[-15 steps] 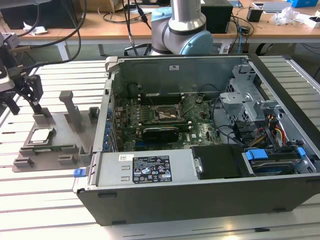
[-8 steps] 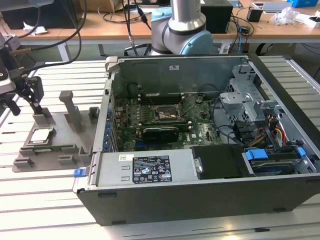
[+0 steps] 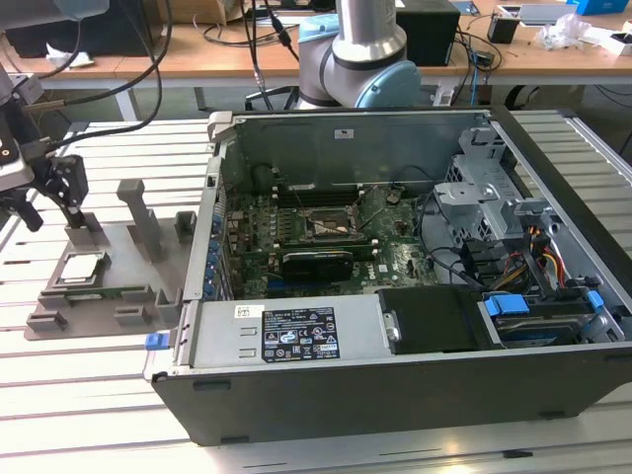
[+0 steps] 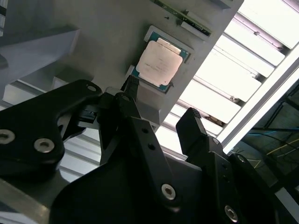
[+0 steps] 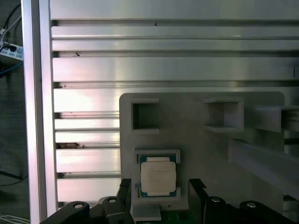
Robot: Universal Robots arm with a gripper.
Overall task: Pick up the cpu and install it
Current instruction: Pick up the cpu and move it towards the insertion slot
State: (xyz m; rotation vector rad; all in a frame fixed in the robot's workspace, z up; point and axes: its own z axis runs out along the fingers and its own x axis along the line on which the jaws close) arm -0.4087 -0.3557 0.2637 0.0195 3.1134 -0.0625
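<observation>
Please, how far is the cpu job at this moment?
Nothing is finished yet. The cpu lies in its grey tray, not lifted. In hand: the gripper hangs over it, fingers open on either side. Left: the grasp, and seating it in the motherboard socket, which looks empty.

Over at the exterior view's left, the gripper (image 3: pixel 67 202) is sliced by the picture's edge, most of its body out of frame. The arm (image 3: pixel 367 49) runs off the top, its base tucked behind the far wall of the computer case (image 3: pixel 395 395). The case's near wall covers the near strip of the motherboard (image 3: pixel 257 222), and the socket (image 3: pixel 329 225) is too small to judge. In the first wrist view the fingers (image 5: pixel 197 193) are cut off low down, and the fixture tray (image 5: pixel 196 116) runs out of frame. In the second wrist view one fingertip (image 4: pixel 132 83) covers a corner of the cpu (image 4: pixel 159 61).
</observation>
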